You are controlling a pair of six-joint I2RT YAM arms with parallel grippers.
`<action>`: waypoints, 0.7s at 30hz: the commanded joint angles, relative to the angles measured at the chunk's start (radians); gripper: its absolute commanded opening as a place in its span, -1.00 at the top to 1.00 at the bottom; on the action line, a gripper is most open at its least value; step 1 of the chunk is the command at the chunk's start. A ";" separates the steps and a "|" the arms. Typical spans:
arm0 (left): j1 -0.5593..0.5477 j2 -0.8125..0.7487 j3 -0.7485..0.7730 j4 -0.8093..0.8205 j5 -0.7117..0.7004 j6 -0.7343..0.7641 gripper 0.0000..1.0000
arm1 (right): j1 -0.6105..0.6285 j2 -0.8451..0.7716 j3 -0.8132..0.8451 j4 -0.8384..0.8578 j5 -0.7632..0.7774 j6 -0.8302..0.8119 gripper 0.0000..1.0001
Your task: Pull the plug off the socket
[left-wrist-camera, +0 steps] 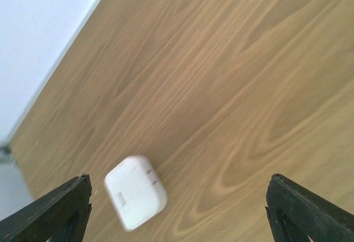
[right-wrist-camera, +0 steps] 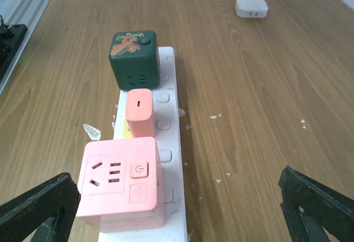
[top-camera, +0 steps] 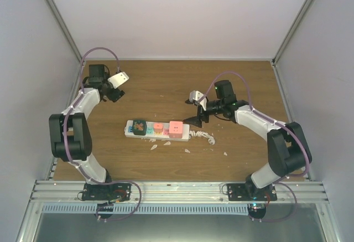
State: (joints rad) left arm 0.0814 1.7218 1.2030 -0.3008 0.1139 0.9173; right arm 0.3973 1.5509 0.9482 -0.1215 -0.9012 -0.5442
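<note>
The socket [top-camera: 157, 130] lies near the middle of the wooden surface [top-camera: 238, 81], with its short cord [top-camera: 204, 136] coiled at the right end. Three plugs are seated in it: a green cube [right-wrist-camera: 134, 58], a small pink plug [right-wrist-camera: 139, 111] and a large pink adapter [right-wrist-camera: 119, 184] at the cord end. A white plug [left-wrist-camera: 135, 191] lies loose on the surface, well apart from the socket, below the left end effector [left-wrist-camera: 180, 206], which is spread wide and holds nothing. The right end effector [right-wrist-camera: 180, 200] is likewise wide and empty, near the cord end and aimed along the strip.

The step in hand is judged to be the approach to a seated plug, most likely the large pink adapter. It is best gripped on two opposite flat faces, low enough for a firm hold yet clear of the socket's white body. The pull should be made straight up along the prongs, not tilted. As the socket looks light and may be lifted with the plug, it could be steadied by the left end effector pressed on a bare part.
</note>
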 commanded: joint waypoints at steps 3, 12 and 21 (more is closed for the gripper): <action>-0.019 -0.168 0.032 -0.273 0.501 0.086 -0.74 | 0.029 0.048 0.005 -0.036 -0.009 -0.044 -0.98; -0.193 -0.274 -0.042 -0.447 0.724 0.253 -0.58 | 0.057 0.086 -0.024 -0.033 -0.039 -0.037 -0.91; -0.346 -0.245 -0.104 -0.444 0.596 0.259 -0.42 | 0.079 0.092 -0.055 -0.034 -0.049 -0.035 -0.91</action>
State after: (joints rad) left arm -0.2260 1.4605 1.1202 -0.7425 0.7521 1.1576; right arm 0.4618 1.6241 0.9157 -0.1509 -0.9222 -0.5716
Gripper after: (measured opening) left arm 0.730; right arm 0.956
